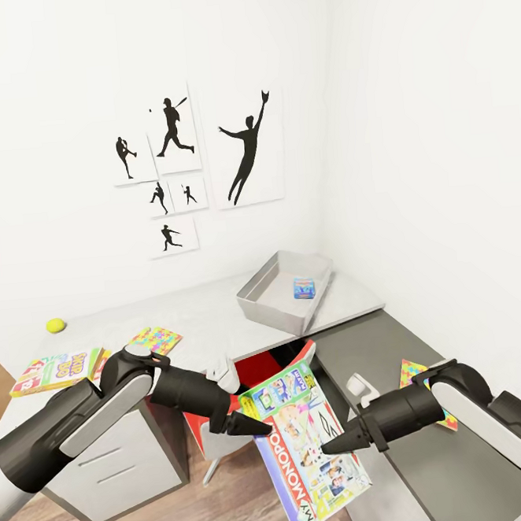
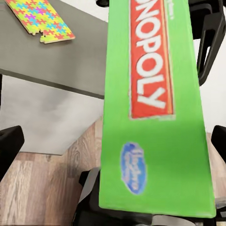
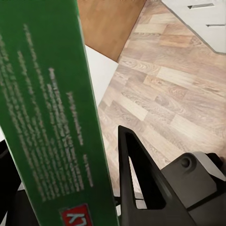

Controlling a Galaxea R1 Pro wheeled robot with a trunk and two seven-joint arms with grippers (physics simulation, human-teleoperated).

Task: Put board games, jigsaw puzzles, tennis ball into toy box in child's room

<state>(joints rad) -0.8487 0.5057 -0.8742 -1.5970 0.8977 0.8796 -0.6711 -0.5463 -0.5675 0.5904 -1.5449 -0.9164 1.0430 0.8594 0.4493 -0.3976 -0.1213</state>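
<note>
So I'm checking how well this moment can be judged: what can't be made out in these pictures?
- Head view: the Monopoly box hides part of the red chair; its lower corner is cut off by the edge.
- Head view: print on the blue box in the toy box is too small.
- Right wrist view: box-edge text is blurred.
- Head view: the right arm partly covers one jigsaw puzzle.

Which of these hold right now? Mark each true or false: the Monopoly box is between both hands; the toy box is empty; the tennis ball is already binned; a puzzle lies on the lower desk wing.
1. The Monopoly box is held between the left hand and the right hand. True.
2. The toy box is empty. False: a small blue game box lies inside.
3. The tennis ball is in the bin. False: it sits on the desk top, far from it.
4. A jigsaw puzzle lies on the lower dark wing. True.
</note>
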